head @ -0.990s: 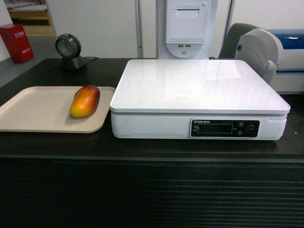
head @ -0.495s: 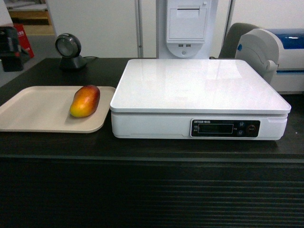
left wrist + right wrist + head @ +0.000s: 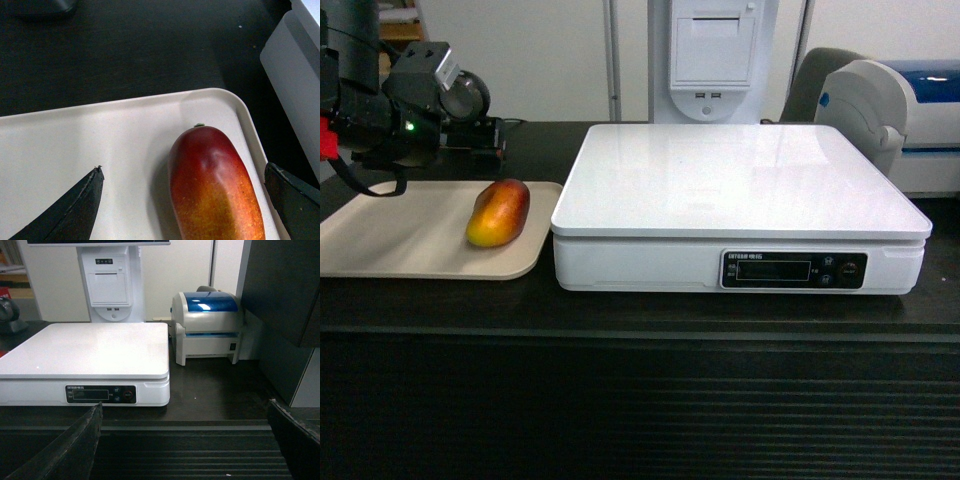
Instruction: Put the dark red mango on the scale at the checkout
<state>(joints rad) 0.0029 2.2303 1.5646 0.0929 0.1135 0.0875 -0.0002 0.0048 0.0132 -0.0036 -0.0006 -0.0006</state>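
Observation:
The dark red mango [image 3: 498,212] lies on a beige tray [image 3: 390,235] left of the white scale [image 3: 740,180], on the black checkout counter [image 3: 640,315]. My left gripper [image 3: 490,137] hovers above the tray's back edge, behind the mango. In the left wrist view it [image 3: 183,167] stands open, with the mango [image 3: 215,185] below and between its fingers [image 3: 70,212], untouched. My right gripper [image 3: 185,407] is open and holds nothing, low in front of the counter's slatted front, facing the scale [image 3: 85,350]. It does not show in the head view.
A round barcode scanner [image 3: 470,95] stands behind the left arm. A white receipt printer column [image 3: 713,55] rises behind the scale. A white and blue label printer [image 3: 207,325] sits right of the scale, next to a dark cabinet [image 3: 280,310].
My left arm has come into the head view from the upper left and now hangs over the tray's back edge. The mango and scale have not moved.

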